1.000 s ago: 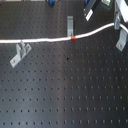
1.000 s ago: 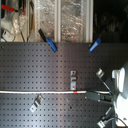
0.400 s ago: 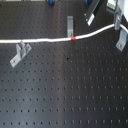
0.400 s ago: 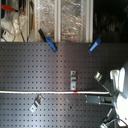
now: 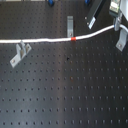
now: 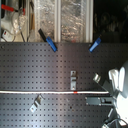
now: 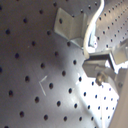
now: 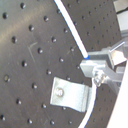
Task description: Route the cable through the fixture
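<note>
White cable [image 5: 40,40]: stretched flat across the black perforated bench [image 5: 65,95], near its far edge in the first exterior view, from that bench's left edge to the far right corner.
Red-orange band [image 5: 73,38]: sat about mid-length, just in front of the middle bracket [image 5: 70,23].
End effector [image 5: 118,21]: stood at the far right corner, fingers apparently closed on the cable's end; in one wrist view the cord ran straight in between them.
Key relation: long axis ran away from the end effector toward the left edge, and passed between the left bracket [image 5: 20,52] and middle bracket; right bracket [image 5: 120,40] stood just beside the held end.
Next move, as judged: probably a sideways carry of the held end into a bracket.
Change from earlier: scarcely any; cable on the same line, band in the same spot.
</note>
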